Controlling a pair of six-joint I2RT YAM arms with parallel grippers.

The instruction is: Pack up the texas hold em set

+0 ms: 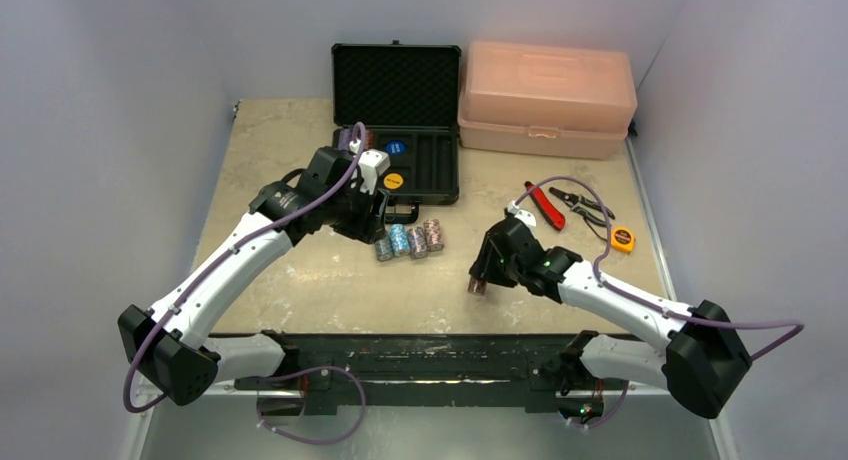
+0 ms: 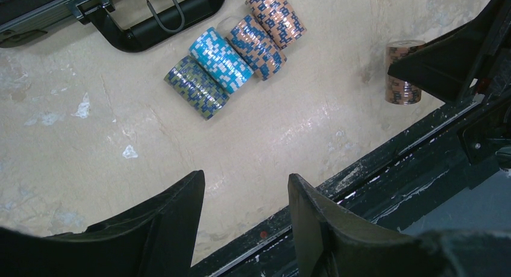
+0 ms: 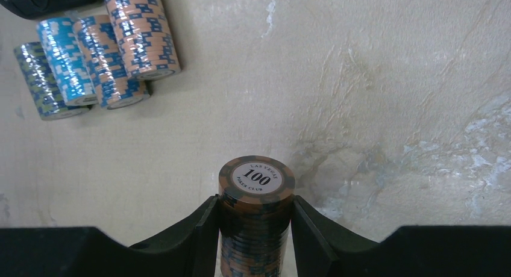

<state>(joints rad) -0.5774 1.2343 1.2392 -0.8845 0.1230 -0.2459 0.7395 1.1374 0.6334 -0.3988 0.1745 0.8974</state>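
Note:
The open black case (image 1: 400,130) lies at the back, with blue and yellow chips in its slots. Several chip stacks lie on their sides in front of it (image 1: 408,240): one green-grey (image 2: 196,87), one light blue (image 2: 220,59), two orange (image 2: 258,45); they also show in the right wrist view (image 3: 108,60). My right gripper (image 3: 256,208) is shut on an upright brown "100" chip stack (image 3: 257,180), low over the table right of centre (image 1: 478,285); it also shows in the left wrist view (image 2: 402,72). My left gripper (image 2: 244,186) is open and empty, left of the lying stacks (image 1: 362,220).
A pink plastic box (image 1: 545,98) stands right of the case. A red utility knife, wire strippers (image 1: 588,205) and a yellow tape measure (image 1: 623,240) lie at the right. A black rail (image 1: 420,350) runs along the table's near edge.

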